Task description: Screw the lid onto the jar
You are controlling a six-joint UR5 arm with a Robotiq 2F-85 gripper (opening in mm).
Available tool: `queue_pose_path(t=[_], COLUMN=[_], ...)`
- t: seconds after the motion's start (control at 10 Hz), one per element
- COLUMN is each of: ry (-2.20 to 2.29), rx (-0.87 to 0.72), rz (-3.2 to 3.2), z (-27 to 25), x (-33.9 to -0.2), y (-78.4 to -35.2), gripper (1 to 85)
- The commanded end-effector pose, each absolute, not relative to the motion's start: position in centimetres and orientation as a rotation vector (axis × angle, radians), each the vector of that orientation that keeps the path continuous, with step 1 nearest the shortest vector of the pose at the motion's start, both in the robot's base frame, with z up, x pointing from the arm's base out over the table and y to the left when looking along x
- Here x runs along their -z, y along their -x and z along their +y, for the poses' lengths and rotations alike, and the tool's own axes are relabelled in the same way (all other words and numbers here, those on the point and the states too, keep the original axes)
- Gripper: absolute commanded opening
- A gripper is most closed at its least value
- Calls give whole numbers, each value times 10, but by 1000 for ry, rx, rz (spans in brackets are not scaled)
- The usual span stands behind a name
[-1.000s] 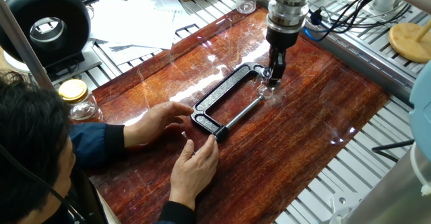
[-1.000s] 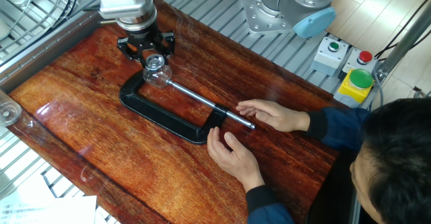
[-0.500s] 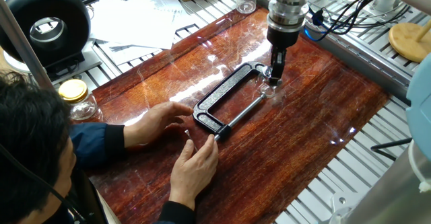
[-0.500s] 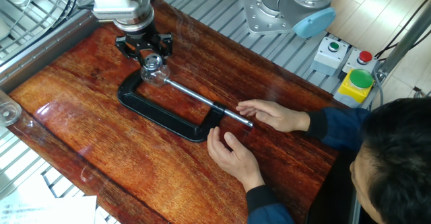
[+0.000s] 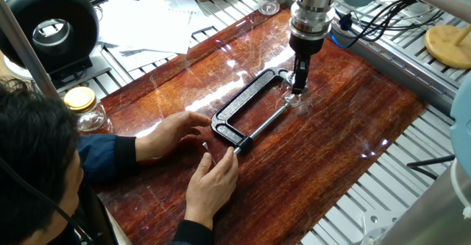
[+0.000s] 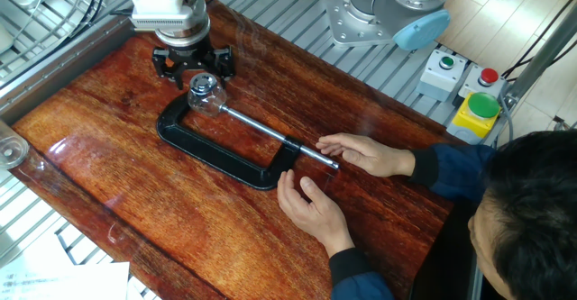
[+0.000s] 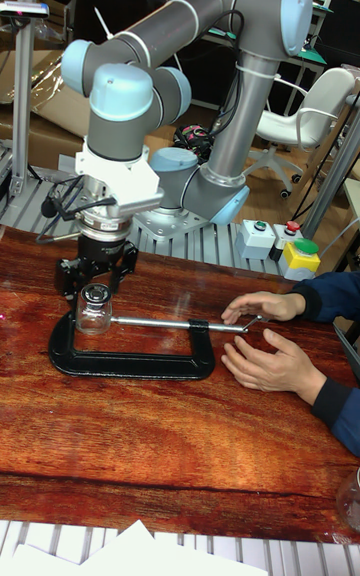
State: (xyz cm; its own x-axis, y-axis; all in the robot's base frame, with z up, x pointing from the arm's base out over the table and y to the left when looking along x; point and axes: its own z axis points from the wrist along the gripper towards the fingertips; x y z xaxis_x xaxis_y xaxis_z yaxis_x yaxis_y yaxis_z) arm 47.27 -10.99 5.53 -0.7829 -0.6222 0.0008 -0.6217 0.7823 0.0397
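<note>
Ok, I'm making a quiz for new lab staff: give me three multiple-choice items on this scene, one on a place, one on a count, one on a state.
1. Where is the jar? A in the clamp's mouth; B beside the keyboard; C on the paper sheets.
2. How many hands rest on the table? A none; B one; C two.
3. Where is the lid? A on the jar; B flat on the table; C beside the clamp's handle.
Answers: 1 A, frame and screw flank it. 2 C, the far hand and near hand. 3 A, it caps the jar.
</note>
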Motion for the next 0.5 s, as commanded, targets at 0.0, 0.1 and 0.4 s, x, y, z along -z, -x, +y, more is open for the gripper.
queue_pose_path(t=[0.0,0.1,0.4], ry=[-1042,-1061,-1572], rx=[88,110,116], rz=[-2972,-2951,-2731], z=[-102,-97,-89], x=[-60,-68,-83], y=[-475,-471,-473], gripper=[850,850,847])
